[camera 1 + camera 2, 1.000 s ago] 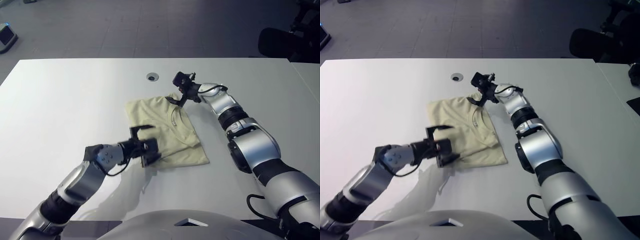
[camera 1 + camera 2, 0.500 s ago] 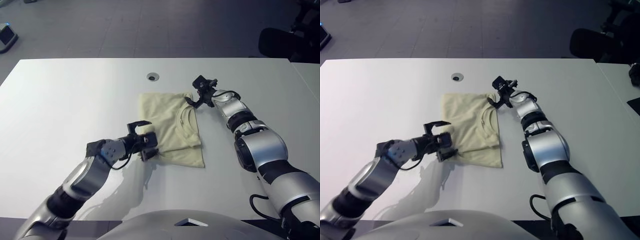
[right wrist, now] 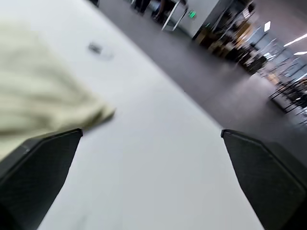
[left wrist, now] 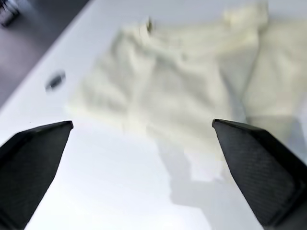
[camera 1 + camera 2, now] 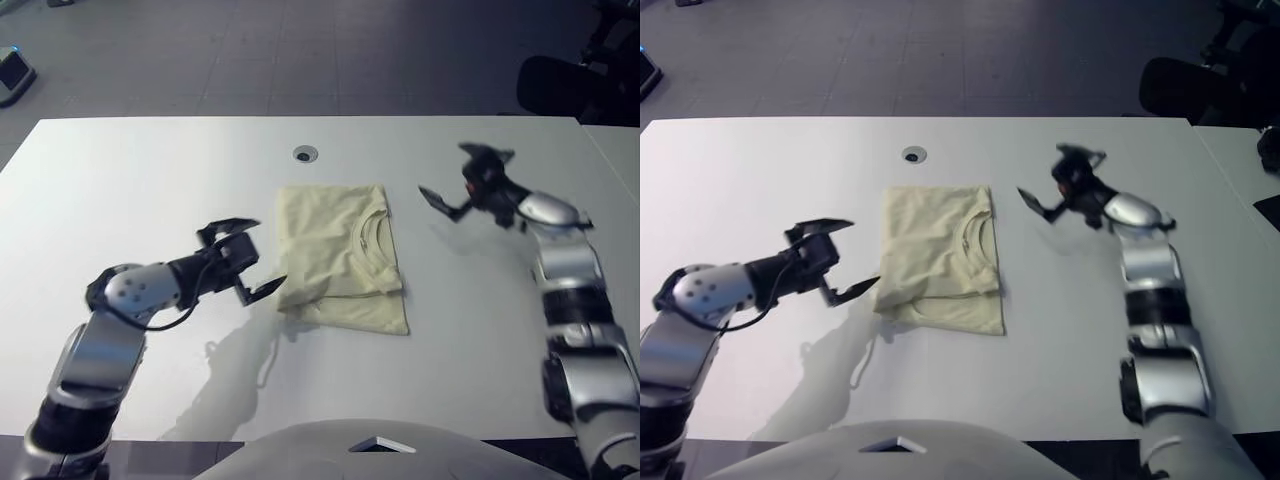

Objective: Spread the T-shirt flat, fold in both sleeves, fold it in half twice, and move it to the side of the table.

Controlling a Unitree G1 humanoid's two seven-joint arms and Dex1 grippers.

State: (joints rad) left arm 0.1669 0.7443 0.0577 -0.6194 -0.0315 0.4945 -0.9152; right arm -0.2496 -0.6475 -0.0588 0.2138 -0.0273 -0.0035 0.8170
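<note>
Left eye view: the T-shirt (image 5: pixel 340 255) is seen lying as a folded, roughly rectangular packet near the middle of the counter (image 5: pixel 120 180), between the two arms and not yet at a side. The ribbed collar is exposed on the top layer, toward the robot's right. A lower layer projects past the near edge, and the near left corner is slightly rumpled.

The garment is a pale yellow, matte knit. It is judged to be light, soft and limp, without any stiffness of its own. The smooth white counter is expected to let it slide readily, and the stacked layers are likely to shift or open if only the top one is caught. For the move to the side, a hold through all layers at a folded edge or corner is advised, or a flat push against one edge.

The left end effector (image 5: pixel 250 257) is held just beside the packet's left edge with its dark fingers (image 4: pixel 33 158) spread wide and nothing between them. The right end effector (image 5: pixel 462 178) is raised near the far right corner, likewise spread and empty.

A small round grommet (image 5: pixel 305 153) is set into the counter beyond the garment.
</note>
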